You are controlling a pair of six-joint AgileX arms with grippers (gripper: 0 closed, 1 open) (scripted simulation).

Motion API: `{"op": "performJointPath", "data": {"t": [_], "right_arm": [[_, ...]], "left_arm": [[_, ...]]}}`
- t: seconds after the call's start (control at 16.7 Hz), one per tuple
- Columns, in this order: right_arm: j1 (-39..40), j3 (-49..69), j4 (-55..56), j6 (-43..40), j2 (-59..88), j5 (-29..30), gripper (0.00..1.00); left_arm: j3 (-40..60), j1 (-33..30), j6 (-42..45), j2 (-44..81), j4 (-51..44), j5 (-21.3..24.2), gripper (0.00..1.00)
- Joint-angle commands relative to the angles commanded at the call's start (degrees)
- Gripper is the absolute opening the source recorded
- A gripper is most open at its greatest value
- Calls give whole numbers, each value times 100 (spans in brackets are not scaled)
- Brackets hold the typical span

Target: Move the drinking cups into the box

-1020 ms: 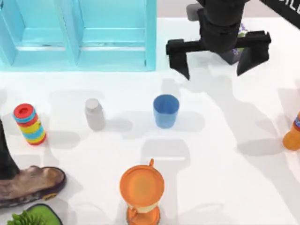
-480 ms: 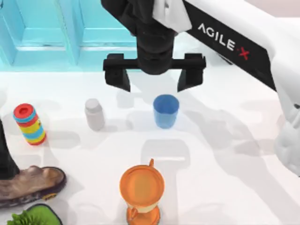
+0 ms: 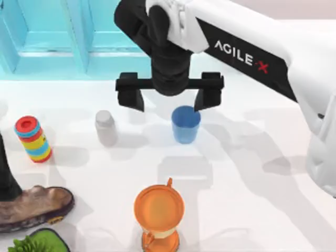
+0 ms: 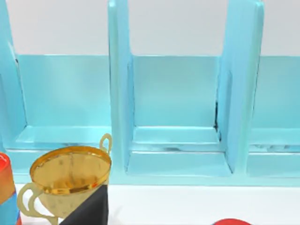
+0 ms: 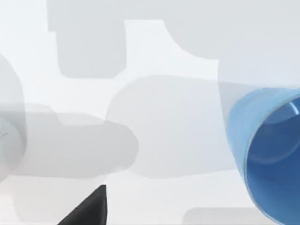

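A plain blue drinking cup [image 3: 186,124] stands upright on the white table near the middle. My right gripper [image 3: 169,100] hangs open just behind it, fingers spread wide. One fingertip [image 3: 207,98] is over the cup's back rim and the other is off to the left. In the right wrist view the blue cup [image 5: 272,159] sits off to one side, with one dark fingertip [image 5: 89,211] at the edge. The light blue box [image 3: 89,47], split into compartments, stands at the back left and also faces the left wrist view as the box [image 4: 176,117]. My left arm [image 3: 4,173] is parked at the left edge.
A grey-white capped bottle [image 3: 106,127] stands left of the cup. An orange two-handled trophy cup is at the front. A striped stacked toy [image 3: 33,139], a brown shoe [image 3: 34,206] and a green plant [image 3: 39,242] crowd the front left. A gold two-handled cup [image 4: 65,183] shows in the left wrist view.
My right arm has swung from the back right over to the left and come down behind the blue cup, gripper open throughout. The cup and the left arm have not moved.
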Motion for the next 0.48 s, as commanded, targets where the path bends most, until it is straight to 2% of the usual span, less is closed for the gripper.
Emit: {"op": "performJointPath", "data": {"t": [0.24, 0.48], "right_arm": [[-69, -746, 932, -59, 159, -6, 100], [-72, -934, 1139, -68, 200, -8, 100]], "left_arm": [[0, 0, 0, 0, 0, 0, 100], [0, 0, 0, 0, 0, 0, 100]]}}
